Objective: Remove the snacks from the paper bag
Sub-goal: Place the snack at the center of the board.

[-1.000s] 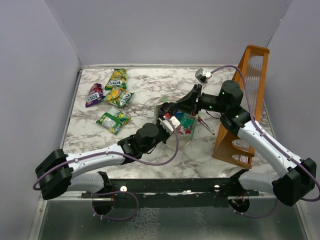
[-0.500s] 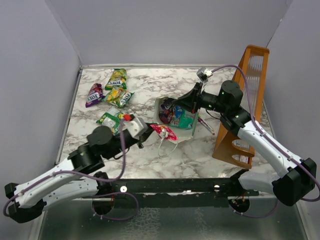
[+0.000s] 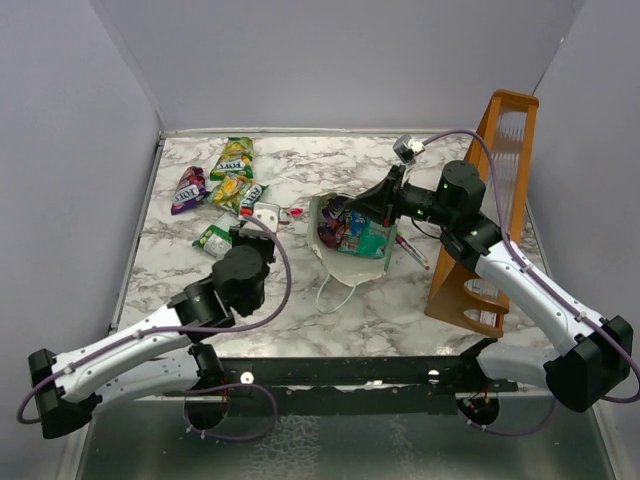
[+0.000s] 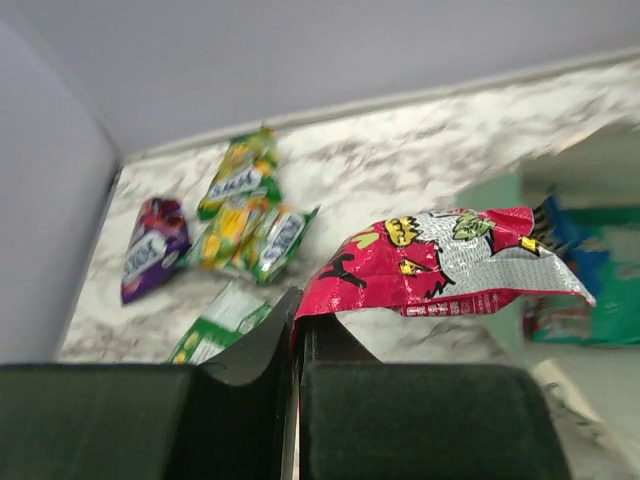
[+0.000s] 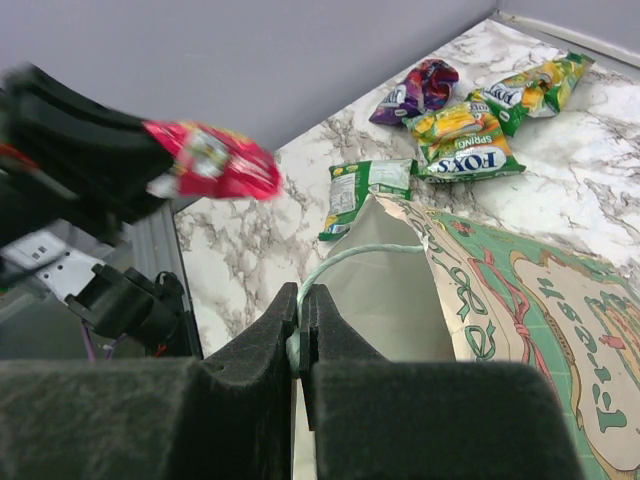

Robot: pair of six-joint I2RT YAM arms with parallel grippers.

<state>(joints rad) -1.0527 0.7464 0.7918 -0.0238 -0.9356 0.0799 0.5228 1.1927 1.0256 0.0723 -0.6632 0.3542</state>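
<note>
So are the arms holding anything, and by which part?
The left tool pinches the red packet by a corner; the right tool grips the paper bag by its loop handle.

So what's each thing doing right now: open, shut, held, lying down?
Left gripper: shut on shiny red snack packet, held in the air.
Right gripper: shut on mint-green paper bag by its thin loop handle.
That bag: mouth open, teal packet inside.
Purple packet, green-yellow packets: lying loose on marble table.
Orange-brown wooden rack: upright.
</note>
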